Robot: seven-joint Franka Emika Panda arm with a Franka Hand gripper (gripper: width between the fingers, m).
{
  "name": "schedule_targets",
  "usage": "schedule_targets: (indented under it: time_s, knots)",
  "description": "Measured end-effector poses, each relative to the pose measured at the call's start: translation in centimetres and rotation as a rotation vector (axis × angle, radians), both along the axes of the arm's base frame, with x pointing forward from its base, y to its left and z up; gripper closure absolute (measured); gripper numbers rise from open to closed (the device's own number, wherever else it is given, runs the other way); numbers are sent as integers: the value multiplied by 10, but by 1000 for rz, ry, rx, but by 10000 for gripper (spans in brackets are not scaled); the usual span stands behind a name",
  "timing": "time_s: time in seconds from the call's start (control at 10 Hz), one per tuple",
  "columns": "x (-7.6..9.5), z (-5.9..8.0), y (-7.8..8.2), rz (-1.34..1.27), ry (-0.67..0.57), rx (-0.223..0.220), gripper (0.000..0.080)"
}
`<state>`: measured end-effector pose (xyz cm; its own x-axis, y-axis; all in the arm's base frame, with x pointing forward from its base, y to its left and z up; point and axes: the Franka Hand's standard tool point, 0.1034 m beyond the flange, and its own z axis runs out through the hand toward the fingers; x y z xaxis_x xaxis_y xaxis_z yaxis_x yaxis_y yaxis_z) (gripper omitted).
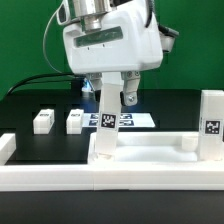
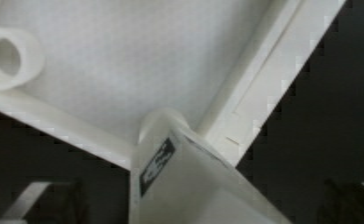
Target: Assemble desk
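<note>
My gripper has its jaws spread apart, straddling the top of a leg post that stands upright at a corner of the tabletop panel. I'd lift straight up, without brushing it sideways, so the post doesn't tip

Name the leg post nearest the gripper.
The middle leg post, upright right under the gripper. The far leg post stands at the exterior view's right; two short posts sit at its left.
</note>
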<state>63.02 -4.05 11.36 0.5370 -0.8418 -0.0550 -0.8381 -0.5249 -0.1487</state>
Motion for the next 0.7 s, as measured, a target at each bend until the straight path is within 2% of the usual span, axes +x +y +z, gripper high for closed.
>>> schedule_targets:
  time_s: [0.2,0.4,0.6,0.7]
  knots:
    - [0,0,0,128,-16,-13,151]
    - [-2,-1,-5,477,-28,-59,151]
    - [-3,-2,-7,532,-31,-60,151]
    - [-3,-2,-7,505,-27,-58,315]
